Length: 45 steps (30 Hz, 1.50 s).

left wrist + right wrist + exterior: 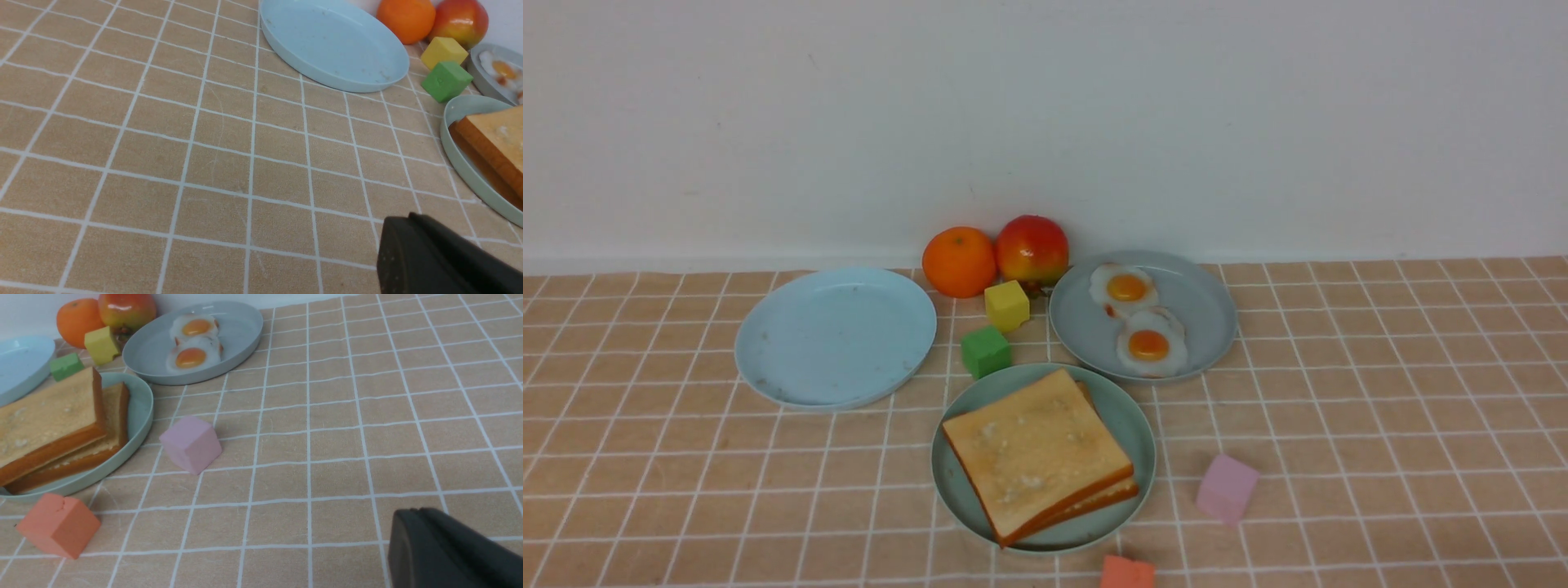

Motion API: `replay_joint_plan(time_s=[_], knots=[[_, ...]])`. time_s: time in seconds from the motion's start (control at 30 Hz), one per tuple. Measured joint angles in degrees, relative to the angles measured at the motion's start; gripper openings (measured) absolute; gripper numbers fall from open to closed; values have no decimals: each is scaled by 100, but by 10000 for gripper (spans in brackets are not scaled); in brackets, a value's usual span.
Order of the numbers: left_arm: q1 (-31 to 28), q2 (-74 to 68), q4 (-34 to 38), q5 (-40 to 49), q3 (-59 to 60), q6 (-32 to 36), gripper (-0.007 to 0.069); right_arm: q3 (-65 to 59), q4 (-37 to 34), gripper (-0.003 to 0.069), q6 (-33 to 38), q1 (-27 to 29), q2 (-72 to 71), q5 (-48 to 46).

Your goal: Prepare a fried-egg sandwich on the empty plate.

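Note:
Two toasted bread slices lie stacked on the mint-green plate: the top slice covers most of the lower slice. Whether an egg lies between them is hidden. Two fried eggs rest on the grey-blue plate behind. Neither arm shows in the front view. In the left wrist view my left gripper hovers shut over bare cloth, to the left of the mint-green plate. In the right wrist view my right gripper is shut too, over cloth well to the right of the bread.
A pale blue plate sits back left with nothing on it. An orange and an apple stand by the wall. Yellow and green cubes lie between the plates. Pink and orange-red cubes lie near the front.

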<state>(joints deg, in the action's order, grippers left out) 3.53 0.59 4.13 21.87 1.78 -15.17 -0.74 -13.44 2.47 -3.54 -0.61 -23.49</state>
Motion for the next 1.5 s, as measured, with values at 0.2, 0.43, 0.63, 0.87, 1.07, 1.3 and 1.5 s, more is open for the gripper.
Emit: replay_joint_plan(time_s=[0.2,0.43,0.63,0.87,1.07,1.3,1.5], knots=[[0,0,0,11,0,0,-13,0,-4,22,0,0,0,0],[0,0,0,11,0,0,-13,0,-4,22,0,0,0,0],[0,0,0,11,0,0,-13,0,-4,24,1,0,0,0],[0,0,0,11,0,0,-13,0,-4,25,6,0,0,0],[0,0,0,11,0,0,-13,0,-4,32,6,0,0,0],[0,0,-21,11,0,0,-6,0,-4,34,6,0,0,0],[0,0,-21,11,0,0,-3,0,-4,41,6,0,0,0]])
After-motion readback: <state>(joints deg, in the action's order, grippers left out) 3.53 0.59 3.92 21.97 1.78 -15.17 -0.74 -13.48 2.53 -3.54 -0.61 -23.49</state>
